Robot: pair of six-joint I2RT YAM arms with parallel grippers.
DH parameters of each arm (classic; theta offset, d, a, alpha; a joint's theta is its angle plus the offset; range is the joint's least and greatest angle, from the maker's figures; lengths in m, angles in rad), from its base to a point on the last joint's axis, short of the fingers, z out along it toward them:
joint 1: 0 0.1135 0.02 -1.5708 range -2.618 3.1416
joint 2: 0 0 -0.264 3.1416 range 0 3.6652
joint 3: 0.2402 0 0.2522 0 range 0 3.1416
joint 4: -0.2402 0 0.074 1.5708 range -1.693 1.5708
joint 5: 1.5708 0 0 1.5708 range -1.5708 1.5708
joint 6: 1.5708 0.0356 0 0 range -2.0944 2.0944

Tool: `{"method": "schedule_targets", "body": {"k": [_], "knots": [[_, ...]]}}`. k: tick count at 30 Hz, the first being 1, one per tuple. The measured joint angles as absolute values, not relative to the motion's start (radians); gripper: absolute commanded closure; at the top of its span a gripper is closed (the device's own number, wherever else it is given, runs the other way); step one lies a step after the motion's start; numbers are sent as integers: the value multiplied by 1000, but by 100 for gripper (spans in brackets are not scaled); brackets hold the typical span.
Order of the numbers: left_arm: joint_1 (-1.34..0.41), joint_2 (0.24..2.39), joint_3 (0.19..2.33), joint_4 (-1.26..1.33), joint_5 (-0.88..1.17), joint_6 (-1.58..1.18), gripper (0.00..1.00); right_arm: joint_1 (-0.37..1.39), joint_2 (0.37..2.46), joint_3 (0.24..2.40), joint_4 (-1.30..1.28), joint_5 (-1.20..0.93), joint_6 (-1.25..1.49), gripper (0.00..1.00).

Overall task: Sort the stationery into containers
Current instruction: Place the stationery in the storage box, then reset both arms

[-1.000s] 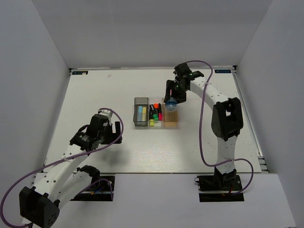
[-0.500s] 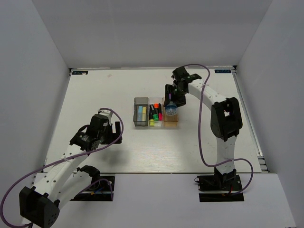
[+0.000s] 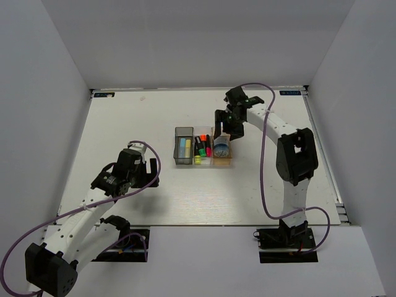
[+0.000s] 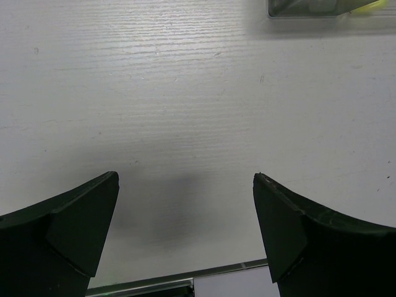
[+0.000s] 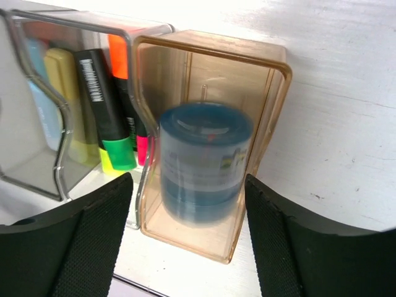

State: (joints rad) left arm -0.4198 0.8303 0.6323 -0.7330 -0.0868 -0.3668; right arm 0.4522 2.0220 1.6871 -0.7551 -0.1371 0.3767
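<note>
Three narrow bins stand in a row mid-table: a smoky grey bin (image 3: 183,146) with pale blue and yellow blocks, a clear bin (image 3: 202,150) with several highlighters (image 5: 110,105), and an orange-tan bin (image 5: 247,80). The blue-white chunky item (image 5: 204,162) lies inside the orange-tan bin (image 3: 230,156) and shows in the top view (image 3: 221,148). My right gripper (image 3: 226,129) hovers open just above and behind that bin, empty (image 5: 189,247). My left gripper (image 3: 148,174) is open and empty over bare table at the near left (image 4: 185,204).
White walls enclose the white table (image 3: 124,124) on three sides. The table's metal front edge (image 4: 185,278) shows at the bottom of the left wrist view. A corner of the grey bin (image 4: 309,7) shows at the top of the left wrist view.
My right gripper carried the blue-white item down to the orange-tan bin, let it go and drew back a little. The item now lies in the bin. The left arm has not moved.
</note>
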Motion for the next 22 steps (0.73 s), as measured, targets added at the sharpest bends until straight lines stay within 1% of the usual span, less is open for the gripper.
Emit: {"method": "schedule_targets", "body": {"k": [5, 6, 7, 8, 9, 10, 11, 12, 13, 14, 15, 16, 17, 18, 19, 20, 21, 22], "knots": [[-420, 830, 632, -733, -87, -367, 0, 452, 1972, 1687, -749, -141, 371, 22], [-420, 830, 632, -733, -88, -367, 0, 452, 1963, 1687, -747, -141, 369, 24], [-420, 830, 632, -733, -88, -367, 0, 452, 1953, 1686, -744, -141, 363, 44], [-420, 830, 632, -733, -88, -367, 2, 452, 1941, 1684, -739, -141, 352, 58], [-420, 830, 632, -733, -89, -367, 8, 452, 1928, 1679, -731, -140, 343, 86], [-420, 830, 632, -733, -89, -369, 16, 452, 1911, 1669, -723, -137, 321, 90], [-419, 830, 632, -732, -90, -370, 30, 452, 1890, 1652, -716, -130, 300, 90], [-418, 830, 631, -730, -90, -371, 54, 452, 1862, 1628, -708, -115, 274, 88], [-415, 830, 629, -725, -89, -376, 97, 451, 1832, 1607, -699, -91, 252, 71], [-411, 830, 627, -722, -88, -377, 100, 451, 1796, 1566, -669, -57, 231, 50], [-402, 830, 626, -720, -83, -366, 100, 452, 1743, 1505, -635, -16, 209, 34], [-393, 830, 625, -717, -80, -368, 84, 451, 1689, 1446, -614, 28, 187, 29], [-382, 830, 624, -712, -75, -369, 54, 450, 1642, 1395, -598, 61, 167, 27], [-371, 830, 623, -706, -68, -365, 24, 449, 1590, 1338, -582, 95, 144, 27], [-361, 830, 623, -701, -62, -363, 0, 448, 1539, 1280, -565, 125, 122, 27], [-353, 831, 623, -696, -59, -370, 0, 446, 1490, 1230, -558, 152, 100, 25], [-347, 833, 623, -691, -55, -376, 0, 443, 1444, 1179, -540, 173, 81, 19], [-341, 837, 623, -685, -54, -380, 0, 442, 1385, 1105, -500, 194, 55, 10]]}}
